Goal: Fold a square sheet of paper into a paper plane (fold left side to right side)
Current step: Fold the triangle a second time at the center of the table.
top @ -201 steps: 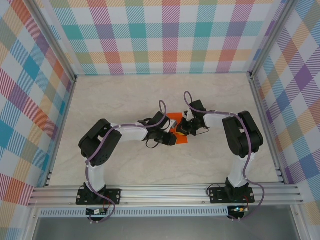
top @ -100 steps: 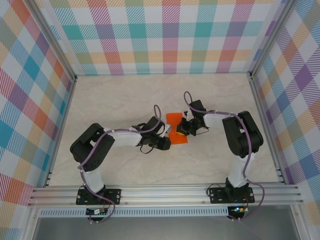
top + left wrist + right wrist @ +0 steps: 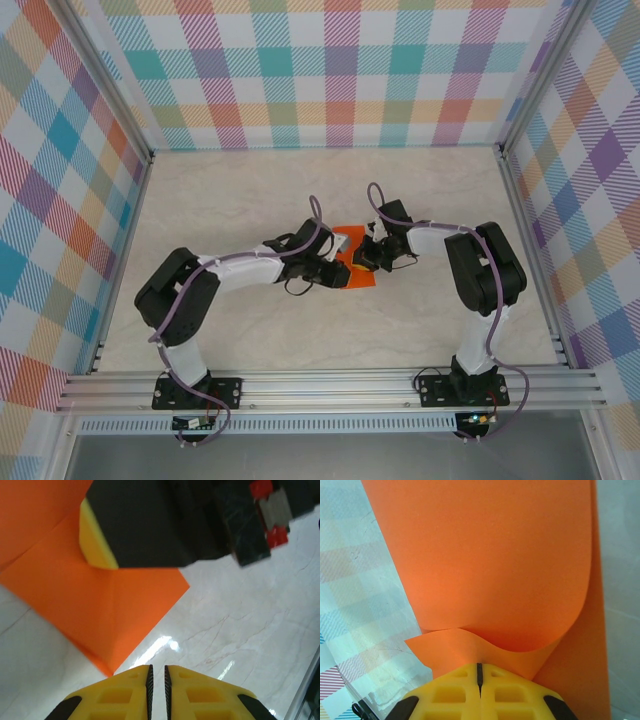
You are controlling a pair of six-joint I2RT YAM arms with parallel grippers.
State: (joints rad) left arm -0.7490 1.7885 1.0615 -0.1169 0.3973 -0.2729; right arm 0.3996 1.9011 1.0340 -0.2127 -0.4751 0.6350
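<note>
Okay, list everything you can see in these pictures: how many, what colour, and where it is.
table: one, cream marble look, under everything
walls: three, pastel checks, left, back, right
rails: several, silver, near edge and corners
sheet of paper: one, bright orange, creased and partly curled, middle of the table
arms: two, black and white, purple cables, left, right, both reaching the paper
left pincer: one, yellow tips, closed to a slit, empty, by the paper's corner
right pincer: one, yellow tips, shut, against the paper's edge

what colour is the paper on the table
The sheet of paper is plain bright orange, clearest in the right wrist view.
</note>
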